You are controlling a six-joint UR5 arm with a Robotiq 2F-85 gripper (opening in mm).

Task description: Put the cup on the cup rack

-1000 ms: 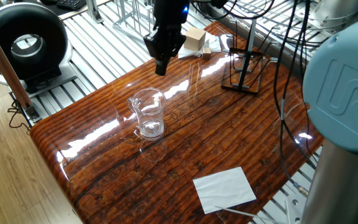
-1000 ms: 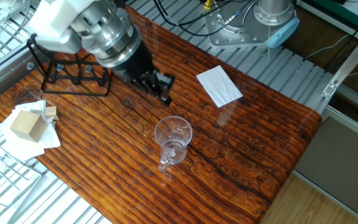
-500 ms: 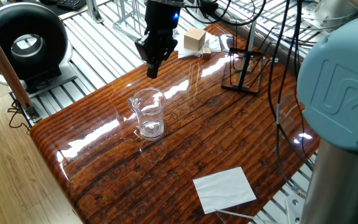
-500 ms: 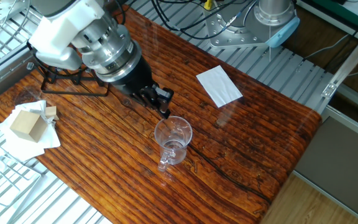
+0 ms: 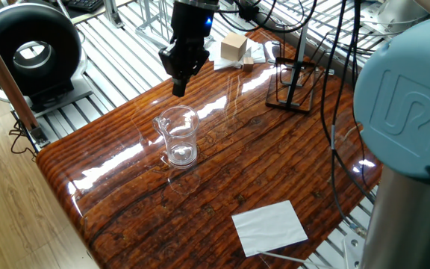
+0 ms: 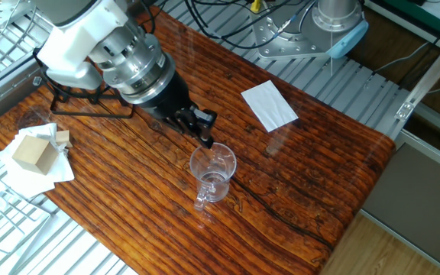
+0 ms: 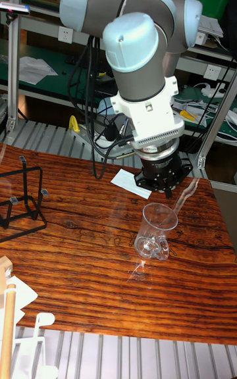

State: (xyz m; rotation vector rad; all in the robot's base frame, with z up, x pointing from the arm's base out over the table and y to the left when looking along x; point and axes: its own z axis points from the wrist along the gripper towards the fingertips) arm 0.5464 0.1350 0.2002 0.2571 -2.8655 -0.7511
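Since the cup (image 5: 178, 136) stands upright and untouched on the wooden tabletop (image 5: 275, 172), well apart from the black cup rack (image 5: 293, 84) at the far right, the step in hand is judged to be the approach for a grasp. The pincer (image 6: 202, 131) hangs just beside the rim on the cup's far side, holding nothing; its fingers are together. To do this well, it should line up over the glass wall, away from the handle, descend straight, and close gently, since clear glass on a glossy surface may slide or tip if nudged sideways. Compared with a second ago, the pincer has travelled leftward in one fixed view and closer to the cup's rim, while cup, rack and white paper (image 5: 269, 226) lie unchanged.
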